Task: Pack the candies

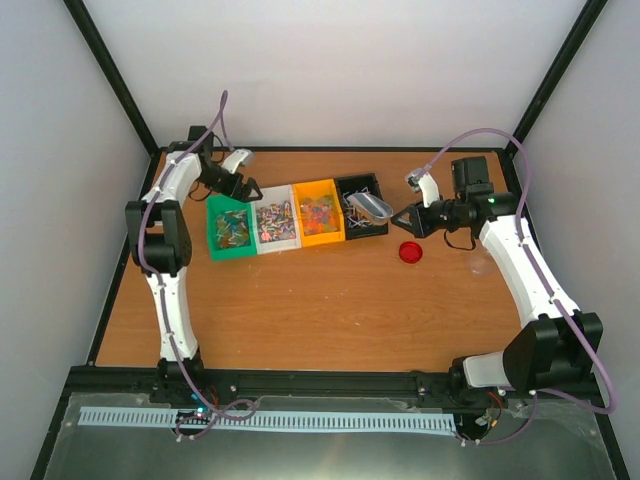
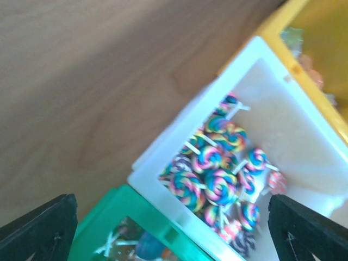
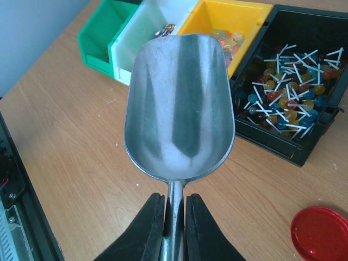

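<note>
The right claw [image 3: 174, 217] is clamped on the empty metal scoop [image 3: 179, 103]'s handle; the left claw [image 2: 171, 228] gapes over the white bin [image 2: 293, 136]'s swirl lollipops [image 2: 217, 179]. The nearest candies [image 3: 288, 98] — in the black bin [image 3: 266, 144] — lie at two o'clock of the scoop: dip its lip in shallow, then level before lifting.

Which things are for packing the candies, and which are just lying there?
For the job:
- candies, in the green bin, white bin, yellow bin and black bin
- metal scoop, empty, held by the right gripper
- left gripper, open above the white bin

Probably just lying about:
- red lid, flat on the table
</note>
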Robot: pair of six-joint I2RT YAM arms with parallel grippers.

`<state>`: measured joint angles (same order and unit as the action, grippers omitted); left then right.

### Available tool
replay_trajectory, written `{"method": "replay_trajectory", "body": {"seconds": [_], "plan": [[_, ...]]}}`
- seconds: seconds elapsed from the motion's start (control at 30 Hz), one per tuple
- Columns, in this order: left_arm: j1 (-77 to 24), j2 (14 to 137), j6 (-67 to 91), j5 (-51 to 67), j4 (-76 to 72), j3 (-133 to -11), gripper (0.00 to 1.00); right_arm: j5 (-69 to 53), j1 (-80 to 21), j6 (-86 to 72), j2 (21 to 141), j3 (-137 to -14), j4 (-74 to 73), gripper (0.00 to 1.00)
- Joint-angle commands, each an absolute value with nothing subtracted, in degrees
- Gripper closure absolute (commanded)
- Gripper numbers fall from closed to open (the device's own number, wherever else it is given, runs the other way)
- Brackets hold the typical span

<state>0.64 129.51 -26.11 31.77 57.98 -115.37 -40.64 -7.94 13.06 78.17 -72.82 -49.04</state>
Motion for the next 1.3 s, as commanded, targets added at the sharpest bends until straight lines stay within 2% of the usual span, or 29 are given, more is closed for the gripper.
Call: {"method": "replay_trajectory", "body": {"seconds": [0.0,0.3,0.43,0.57,0.77,0.93,1.07,1.27], "plan": [[1.0,121.4,-28.2,40.0,62.1,-108.3,0.04,-39.4,-7.5,14.2,79.0,-72.8,-48.6,0.97],[-1.3,109.3,-30.6,46.3,58.1,-84.9,0.11,-38.4,-7.5,16.0,80.8,-73.2,-49.1,0.97],[-1.6,104.3,-30.5,47.3,57.5,-82.2,0.12,-38.4,-7.5,17.2,81.2,-73.4,-50.1,0.97],[-1.2,103.0,-27.6,40.5,54.7,-88.1,0.01,-39.6,-7.5,17.3,81.1,-72.9,-50.3,0.97],[0.9,114.4,-26.5,35.3,57.0,-103.8,0.00,-39.4,-7.6,16.7,80.8,-73.2,-51.0,0.97],[1.5,123.8,-26.8,29.6,59.2,-111.6,0.00,-35.4,-8.2,17.6,81.3,-74.6,-54.3,0.97],[1.8,125.2,-27.1,28.5,58.5,-110.3,0.00,-33.5,-8.5,17.8,79.9,-73.1,-53.6,0.97],[1.8,123.9,-29.6,34.2,63.3,-105.6,0.03,-34.7,-9.0,18.6,79.6,-72.9,-53.6,0.97]]}}
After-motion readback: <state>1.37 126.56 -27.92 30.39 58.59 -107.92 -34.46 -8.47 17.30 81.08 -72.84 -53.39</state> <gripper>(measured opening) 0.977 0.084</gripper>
